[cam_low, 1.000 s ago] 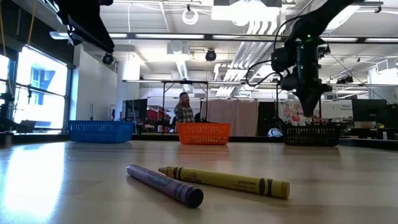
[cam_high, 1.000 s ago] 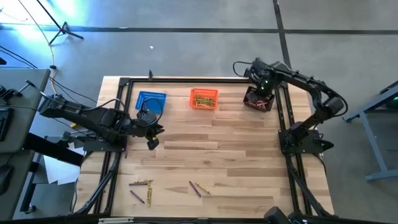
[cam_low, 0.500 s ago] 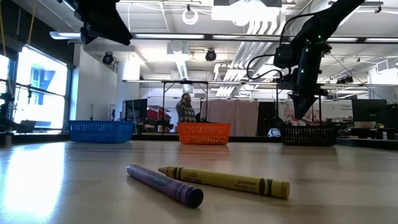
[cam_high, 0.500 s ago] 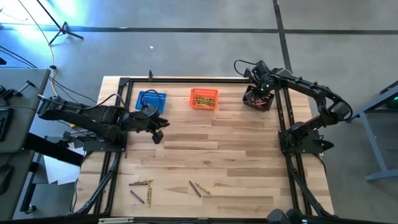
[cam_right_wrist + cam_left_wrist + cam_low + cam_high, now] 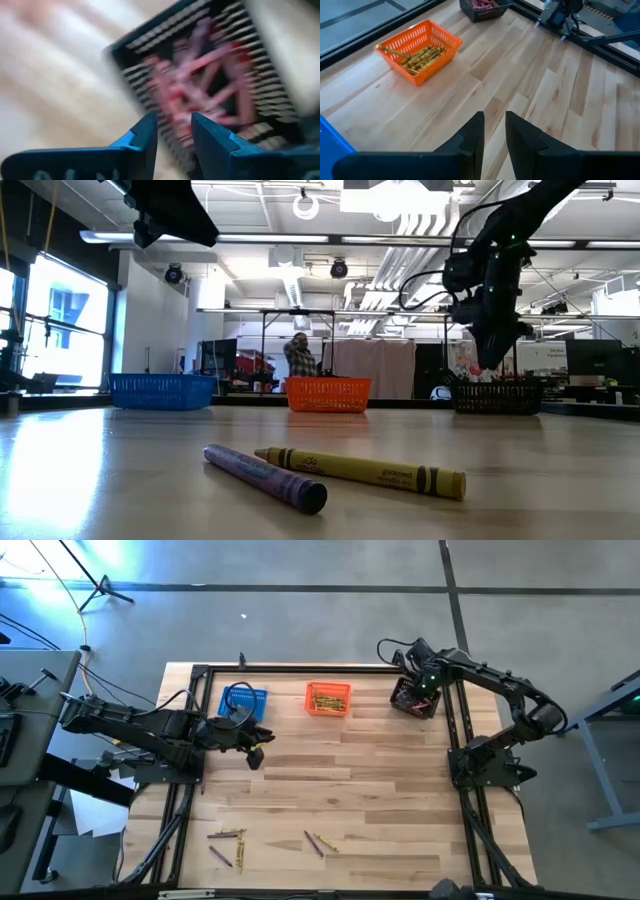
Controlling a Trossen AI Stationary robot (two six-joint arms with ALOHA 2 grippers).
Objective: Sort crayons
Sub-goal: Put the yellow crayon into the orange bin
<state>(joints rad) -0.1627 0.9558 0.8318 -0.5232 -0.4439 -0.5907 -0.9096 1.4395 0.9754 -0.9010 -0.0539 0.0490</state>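
Note:
Several loose crayons (image 5: pixel 228 835) lie flat near the table's front edge, others (image 5: pixel 318 842) to their right. In the low view a purple crayon (image 5: pixel 265 477) and a yellow crayon (image 5: pixel 365 470) lie side by side. My right gripper (image 5: pixel 175 130) hangs open, pointing down over the black basket (image 5: pixel 415 700), which holds reddish-pink crayons (image 5: pixel 200 85). My left gripper (image 5: pixel 493 135) is open with nothing between its fingers. It hovers above bare table, just in front of the blue basket (image 5: pixel 243 700). The orange basket (image 5: pixel 328 698) holds yellow crayons (image 5: pixel 422 56).
The three baskets stand in a row along the far edge. A dark frame rail (image 5: pixel 300 667) runs along the far and side edges. Bare wood (image 5: pixel 340 780) lies between the baskets and the loose crayons. A person (image 5: pixel 297 355) stands in the room behind.
My left gripper has swung a little toward the table's far and right edges and tipped up toward level. My right gripper has tipped a little away from straight down over the black basket.

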